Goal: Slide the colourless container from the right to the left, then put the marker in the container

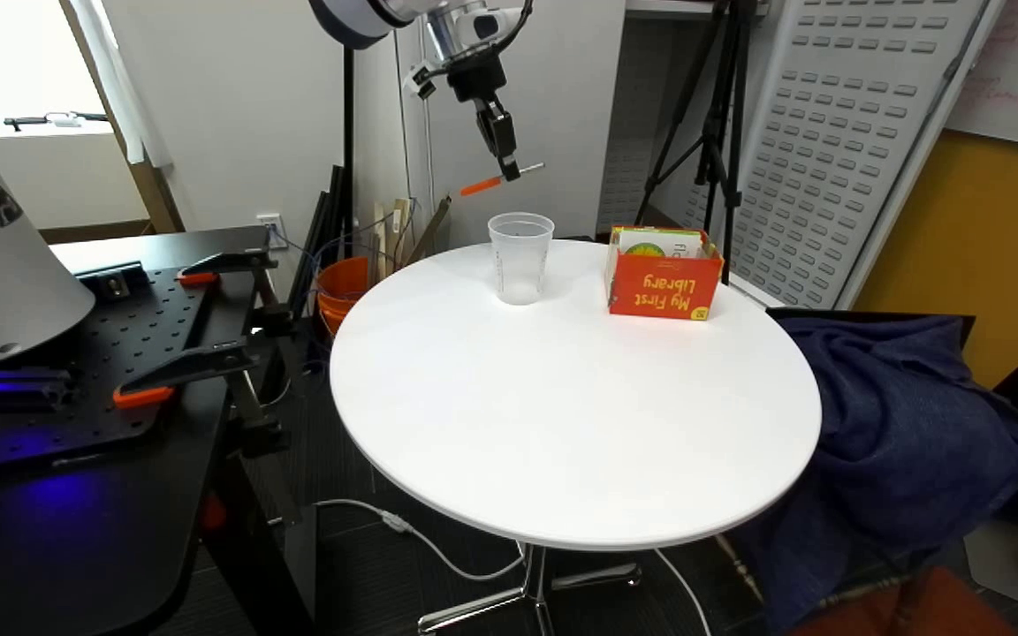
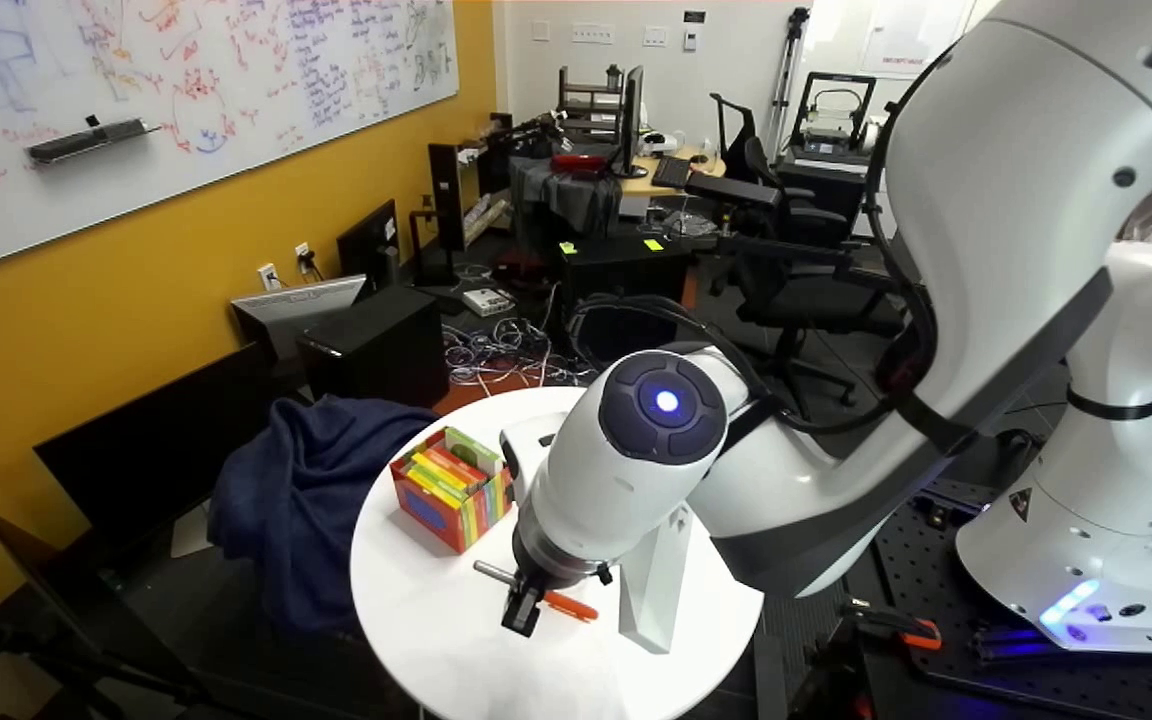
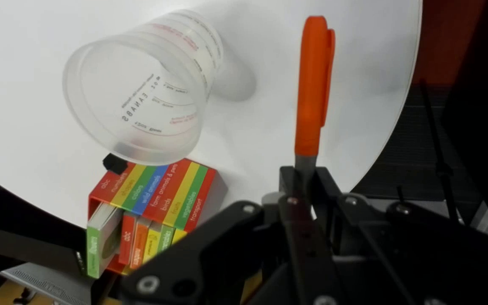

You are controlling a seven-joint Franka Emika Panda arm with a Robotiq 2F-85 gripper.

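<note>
The colourless container, a see-through cup (image 1: 520, 263), stands upright on the white round table (image 1: 562, 424) in an exterior view. It is large at the left in the wrist view (image 3: 142, 97), its open rim toward the camera, and the arm hides it in an exterior view. My gripper (image 1: 509, 171) is shut on the grey barrel of the marker (image 1: 480, 186), above the table and higher than the cup's rim. The marker's orange cap sticks out from the fingers in the wrist view (image 3: 311, 89). The gripper (image 2: 526, 603) and the marker (image 2: 570, 606) also show in an exterior view.
An orange-red box of small books (image 1: 664, 290) stands beside the cup on the table; it also shows in the wrist view (image 3: 155, 190). A dark blue cloth (image 1: 907, 424) is draped just past the table's edge. A black tripod (image 1: 712, 132) stands behind.
</note>
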